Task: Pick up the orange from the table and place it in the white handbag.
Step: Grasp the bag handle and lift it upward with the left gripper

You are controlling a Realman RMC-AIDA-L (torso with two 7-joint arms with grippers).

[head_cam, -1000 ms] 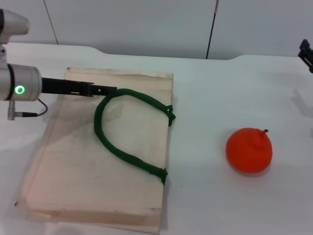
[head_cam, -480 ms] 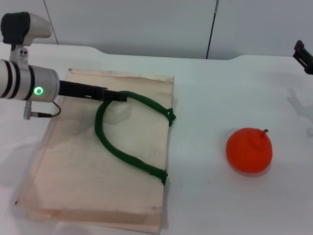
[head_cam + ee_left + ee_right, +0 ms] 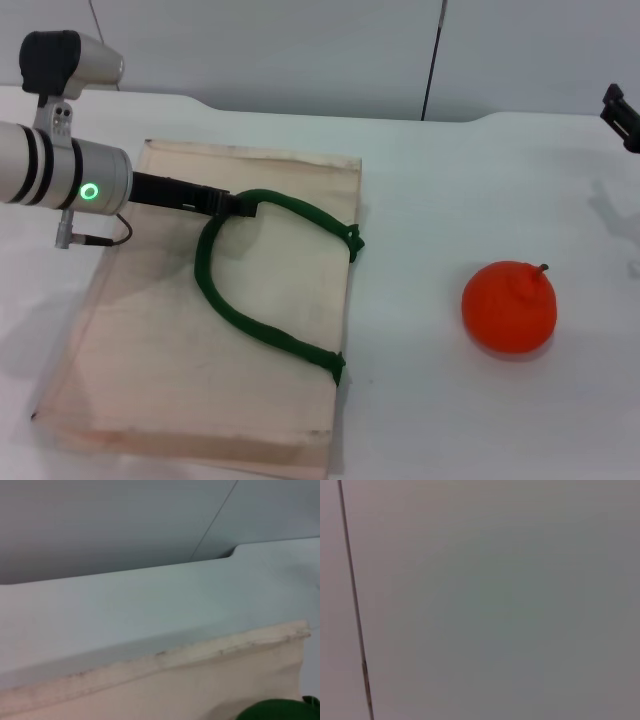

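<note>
The orange (image 3: 508,307) sits on the white table (image 3: 450,180) at the right, with its stem up and nothing touching it. The white handbag (image 3: 150,350) lies flat at the left. One green rope handle (image 3: 240,315) loops over it. My left gripper (image 3: 240,206) reaches in from the left and is closing on the top of that handle. The left wrist view shows the bag's cream edge (image 3: 150,690) and a bit of green handle (image 3: 280,711). My right gripper (image 3: 622,115) is only partly in view at the far right edge, well behind the orange.
A grey wall (image 3: 300,50) with a dark vertical seam stands behind the table's back edge. The right wrist view shows only that wall (image 3: 495,605). Bare tabletop lies between the bag and the orange.
My left gripper has moved right and slightly toward me along the handle's top. The handle and the bag's upper edge have shifted a little with it. The orange has not moved.
</note>
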